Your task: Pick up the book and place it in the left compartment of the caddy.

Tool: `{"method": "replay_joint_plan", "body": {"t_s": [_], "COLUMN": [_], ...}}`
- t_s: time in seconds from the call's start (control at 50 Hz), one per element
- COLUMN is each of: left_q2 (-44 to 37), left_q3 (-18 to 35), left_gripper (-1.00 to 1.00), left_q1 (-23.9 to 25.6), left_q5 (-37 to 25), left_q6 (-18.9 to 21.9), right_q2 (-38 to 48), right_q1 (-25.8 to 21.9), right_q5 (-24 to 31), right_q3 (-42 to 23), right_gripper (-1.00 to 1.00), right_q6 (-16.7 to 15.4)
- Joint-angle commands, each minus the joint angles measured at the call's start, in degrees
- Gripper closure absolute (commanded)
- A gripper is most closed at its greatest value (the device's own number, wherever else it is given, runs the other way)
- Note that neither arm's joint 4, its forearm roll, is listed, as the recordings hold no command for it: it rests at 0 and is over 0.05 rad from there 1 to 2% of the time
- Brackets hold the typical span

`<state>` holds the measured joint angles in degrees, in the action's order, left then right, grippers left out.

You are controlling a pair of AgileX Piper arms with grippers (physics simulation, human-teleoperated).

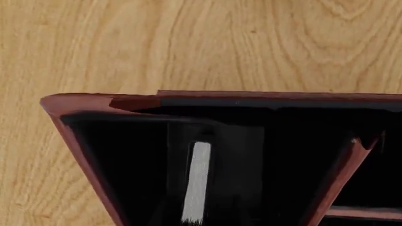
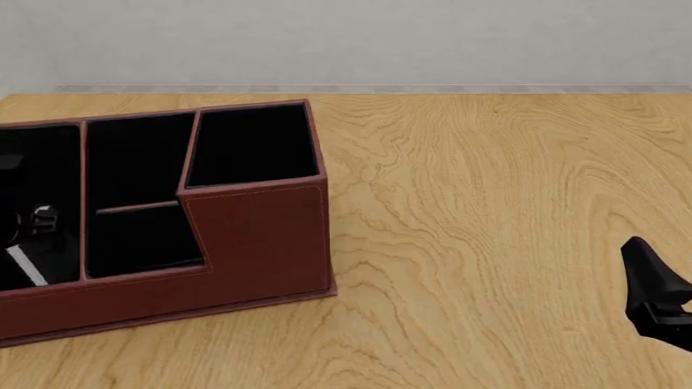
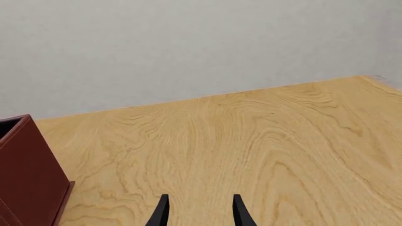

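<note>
The reddish-brown caddy (image 2: 259, 235) stands at the table's left. The book (image 2: 24, 266) shows as a slanted pale page edge low inside the left compartment (image 2: 38, 162). A small part of my left gripper (image 2: 39, 220) shows just above the book; the rest of that arm is off the frame's left edge. The left wrist view looks down into the same black-lined bay (image 1: 113, 155), where the book's page edge (image 1: 197, 181) runs straight along my left gripper (image 1: 199, 141), whose dark fingers are open on either side of it. My right gripper (image 3: 200, 212) is open and empty, over bare wood at the right (image 2: 654, 292).
The caddy's middle bay has a thin divider (image 2: 138, 207), and the taller square bay (image 2: 251, 146) rises at its right end. Its outer corner (image 3: 25, 160) shows in the right wrist view. A pale wall (image 2: 346, 40) runs behind the wooden table (image 2: 487, 203).
</note>
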<state>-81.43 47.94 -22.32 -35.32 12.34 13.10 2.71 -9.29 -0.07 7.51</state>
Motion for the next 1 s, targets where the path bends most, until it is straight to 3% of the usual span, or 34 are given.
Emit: {"method": "replay_joint_plan", "body": {"t_s": [0.02,1.0], "left_q2": [-0.2,1.6], "left_q3": [-0.5,0.7], "left_gripper": [-1.00,-1.00], "left_q1": [0.2,-0.5], "left_q5": [0.1,-1.6], "left_q6": [0.8,2.3], "right_q2": [0.0,-0.1], "right_q1": [0.1,0.0], "right_q5": [-0.1,0.2], "right_q3": [0.0,0.0], "right_gripper": [-1.00,-1.00], "right_q6": [0.2,0.6]}}
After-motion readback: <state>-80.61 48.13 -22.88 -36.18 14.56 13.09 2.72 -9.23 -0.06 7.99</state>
